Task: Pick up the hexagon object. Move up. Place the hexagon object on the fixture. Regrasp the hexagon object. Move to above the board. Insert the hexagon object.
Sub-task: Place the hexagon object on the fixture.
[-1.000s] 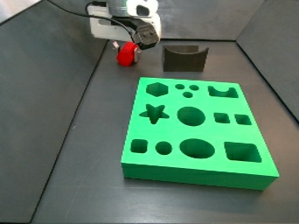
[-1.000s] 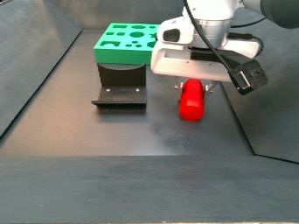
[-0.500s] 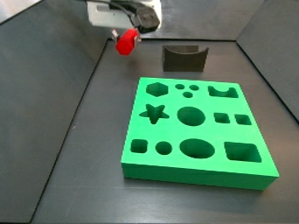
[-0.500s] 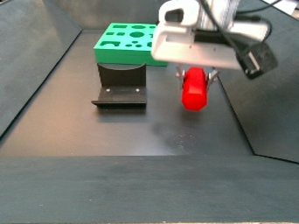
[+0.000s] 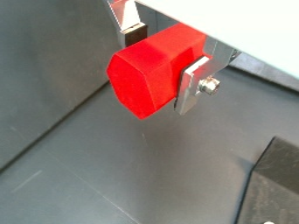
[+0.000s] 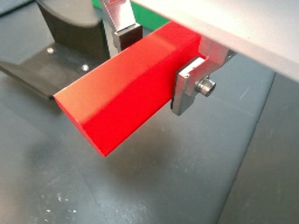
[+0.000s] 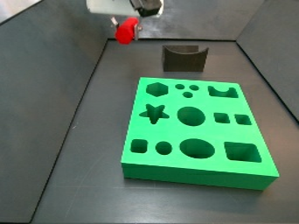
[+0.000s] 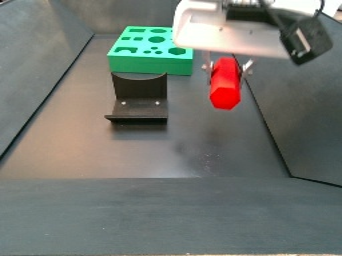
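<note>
The pincer (image 5: 163, 59) is clenched on the hexagon object (image 5: 149, 68). In both wrist views the silver finger plates (image 6: 193, 80) press against opposite sides of the red peg, and the peg's free end, with its hexagonal face, projects out beyond the fingers.

In both side views the pincer (image 8: 227, 62) is raised clear of the dark counter (image 8: 160, 150), with the hexagon object (image 8: 225, 82) hanging below it, long axis roughly level. No part of the peg touches the counter. In a side view the pincer (image 7: 128, 19) sits at the top of the scene, just left of centre, and the peg (image 7: 126, 30) shows only as a small red shape beneath the white housing; its orientation is hard to judge there.

The fixture (image 7: 184, 58) stands on the counter at the far end, to the right of the held peg and apart from it. In a side view the fixture (image 8: 136, 102) shows its base plate and upright wall, with nothing resting on it. A wrist view also shows the fixture (image 6: 73, 39) beyond the peg (image 6: 126, 87).

The board (image 7: 198, 131) lies flat on the counter, nearer than the fixture, its shaped holes all unfilled. In a side view the board (image 8: 144, 50) lies just behind the fixture.
</note>
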Motion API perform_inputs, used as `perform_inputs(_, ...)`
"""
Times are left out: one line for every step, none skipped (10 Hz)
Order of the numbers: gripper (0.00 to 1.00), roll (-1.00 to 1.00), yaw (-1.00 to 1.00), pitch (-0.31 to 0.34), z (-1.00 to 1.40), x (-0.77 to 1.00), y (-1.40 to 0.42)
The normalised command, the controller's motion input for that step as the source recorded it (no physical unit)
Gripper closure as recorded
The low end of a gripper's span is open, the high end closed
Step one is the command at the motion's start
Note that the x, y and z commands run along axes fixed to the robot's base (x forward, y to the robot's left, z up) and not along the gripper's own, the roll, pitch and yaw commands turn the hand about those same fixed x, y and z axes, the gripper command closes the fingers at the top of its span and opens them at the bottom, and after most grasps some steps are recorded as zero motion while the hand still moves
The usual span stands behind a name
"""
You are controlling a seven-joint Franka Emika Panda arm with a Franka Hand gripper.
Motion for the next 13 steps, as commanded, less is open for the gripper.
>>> perform_inputs(1.0,0.04,-0.02,0.031,1.0,-0.02,0.01)
perform_inputs(1.0,0.05,-0.02,0.035,1.0,-0.02,0.01)
perform_inputs(1.0,0.07,-0.02,0.039,1.0,-0.03,0.01)
perform_inputs(1.0,0.07,-0.02,0.042,1.0,-0.03,0.01)
perform_inputs(1.0,0.08,-0.01,0.045,0.9,-0.03,0.01)
perform_inputs(1.0,0.09,-0.01,0.05,0.8,-0.02,0.01)
perform_inputs(1.0,0.1,0.0,0.066,0.55,-0.01,0.01)
perform_inputs(1.0,0.1,0.01,0.076,0.4,-0.01,0.01)
perform_inputs(1.0,0.1,0.01,0.081,0.25,0.0,0.01)
perform_inputs(1.0,-0.12,0.81,0.66,-0.15,1.0,-0.22)
perform_inputs(1.0,-0.12,0.74,0.651,-0.16,1.0,-0.22)
perform_inputs(1.0,-0.12,0.54,0.542,-0.13,1.0,-0.18)
perform_inputs(1.0,-0.11,0.36,0.418,-0.11,1.0,-0.16)
